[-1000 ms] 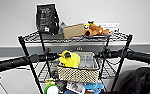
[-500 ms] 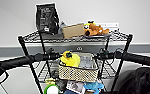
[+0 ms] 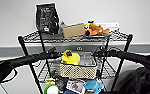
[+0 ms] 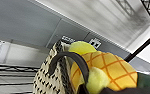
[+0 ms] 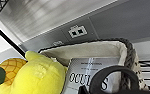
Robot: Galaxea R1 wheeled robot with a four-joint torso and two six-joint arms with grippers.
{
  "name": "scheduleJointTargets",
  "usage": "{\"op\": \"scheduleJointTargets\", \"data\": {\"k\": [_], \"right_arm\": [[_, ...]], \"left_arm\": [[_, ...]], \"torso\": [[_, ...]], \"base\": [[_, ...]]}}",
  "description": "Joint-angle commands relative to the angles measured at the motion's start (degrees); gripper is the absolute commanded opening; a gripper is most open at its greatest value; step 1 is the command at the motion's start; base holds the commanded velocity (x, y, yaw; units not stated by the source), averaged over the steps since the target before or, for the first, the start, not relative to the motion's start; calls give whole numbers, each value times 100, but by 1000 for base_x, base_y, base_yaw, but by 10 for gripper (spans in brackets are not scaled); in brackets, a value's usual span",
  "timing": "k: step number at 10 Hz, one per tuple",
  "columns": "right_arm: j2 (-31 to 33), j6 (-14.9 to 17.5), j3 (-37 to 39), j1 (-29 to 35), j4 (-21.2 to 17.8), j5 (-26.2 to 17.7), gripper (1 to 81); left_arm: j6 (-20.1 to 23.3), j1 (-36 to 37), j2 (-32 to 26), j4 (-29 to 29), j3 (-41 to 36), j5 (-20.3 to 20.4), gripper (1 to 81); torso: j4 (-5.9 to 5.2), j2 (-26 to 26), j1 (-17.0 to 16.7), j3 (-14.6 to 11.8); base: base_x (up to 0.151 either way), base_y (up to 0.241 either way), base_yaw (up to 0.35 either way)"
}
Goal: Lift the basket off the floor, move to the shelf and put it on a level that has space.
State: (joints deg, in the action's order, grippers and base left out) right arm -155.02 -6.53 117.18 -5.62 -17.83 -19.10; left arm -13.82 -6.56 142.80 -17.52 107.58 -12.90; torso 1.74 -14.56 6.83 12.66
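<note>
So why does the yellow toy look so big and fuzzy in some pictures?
In the left wrist view the yellow plush toy sits very near the camera, so it looms large and soft-edged beside the basket. In the right wrist view it is equally close and blurry. In the head view the shelf looks soft and its posts splay outward from wide-angle distortion.

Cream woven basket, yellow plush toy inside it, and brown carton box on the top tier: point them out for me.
Cream woven basket (image 3: 78, 71), head view, front woven wall.
Yellow plush toy (image 3: 71, 58), head view, its body.
Brown carton box (image 3: 73, 30), head view, front face.
</note>
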Motion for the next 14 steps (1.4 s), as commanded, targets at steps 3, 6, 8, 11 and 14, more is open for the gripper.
{"op": "scheduleJointTargets", "data": {"k": [3,6,8,11,14], "right_arm": [[-287,73,585,1321,113,135,10],[-322,73,735,1348,122,135,10],[-348,82,806,1198,122,135,10],[-313,90,780,1128,122,144,10],[-278,91,762,1066,122,144,10]], "left_arm": [[3,1424,599,214,815,228,10],[3,1574,724,222,1037,103,10],[3,1451,777,258,1134,103,10],[3,1337,716,337,1213,103,10],[11,1187,592,363,1178,103,10]], "torso": [[0,0,0,0],[0,2,2,0],[0,2,4,2],[0,2,4,5],[0,2,4,5]], "base": [[0,0,0],[0,0,0],[0,0,0],[0,0,0],[0,0,0]]}}
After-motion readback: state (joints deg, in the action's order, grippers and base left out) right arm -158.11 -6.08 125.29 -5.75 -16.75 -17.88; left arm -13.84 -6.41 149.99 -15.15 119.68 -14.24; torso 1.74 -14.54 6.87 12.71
